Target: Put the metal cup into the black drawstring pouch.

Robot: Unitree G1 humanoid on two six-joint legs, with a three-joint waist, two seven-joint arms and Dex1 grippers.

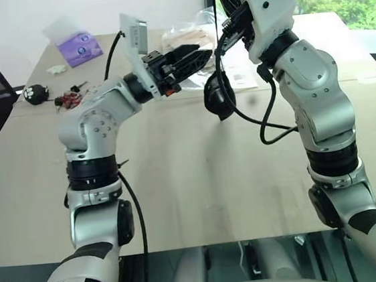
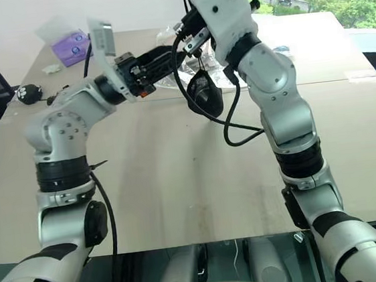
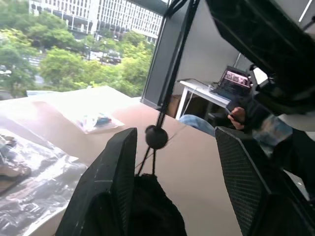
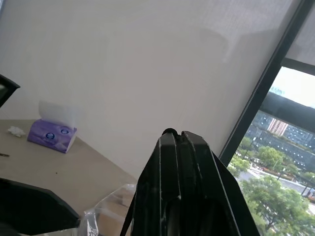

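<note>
Left wrist view: spread left gripper (image 3: 177, 162) before half-hidden black drawstring pouch (image 3: 152, 211), right gripper (image 4: 179, 137) pinching cord.

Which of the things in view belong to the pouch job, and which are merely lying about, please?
Job in hand: black drawstring pouch, hanging by its cord from the shut right pincer; open left pincer beside it.
Lying about: purple tissue pack; black round toy; clear plastic bags.
</note>
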